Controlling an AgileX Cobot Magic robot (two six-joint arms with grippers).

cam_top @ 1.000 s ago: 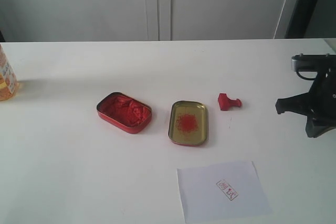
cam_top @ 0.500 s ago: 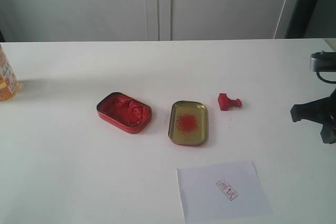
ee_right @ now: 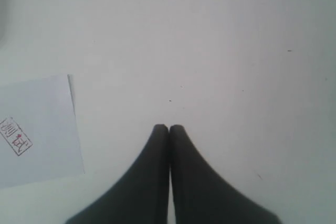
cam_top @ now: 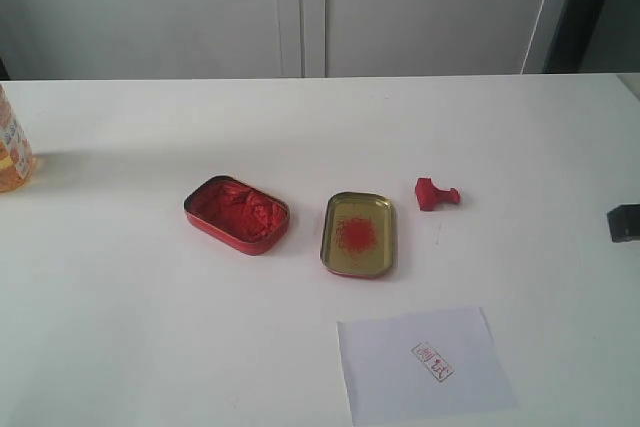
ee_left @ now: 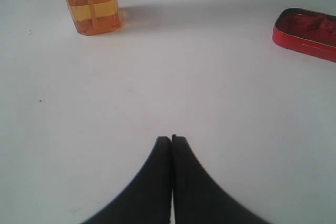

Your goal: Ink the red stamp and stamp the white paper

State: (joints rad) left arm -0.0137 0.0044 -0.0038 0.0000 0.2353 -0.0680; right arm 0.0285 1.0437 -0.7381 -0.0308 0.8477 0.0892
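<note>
The red stamp lies on its side on the white table, right of the gold-lined tin lid. The white paper lies flat near the front edge and carries a small red square imprint; its corner also shows in the right wrist view, white paper. My right gripper is shut and empty over bare table beside the paper; only a dark bit of that arm shows at the exterior view's right edge. My left gripper is shut and empty over bare table.
A red rounded rectangular tin of red paste sits left of the lid and also shows as the red tin in the left wrist view. An orange bottle stands at the far left edge, seen too as the bottle.
My right arm has drawn back to the right, almost out of the exterior view. The stamp, tins and paper have not moved.
</note>
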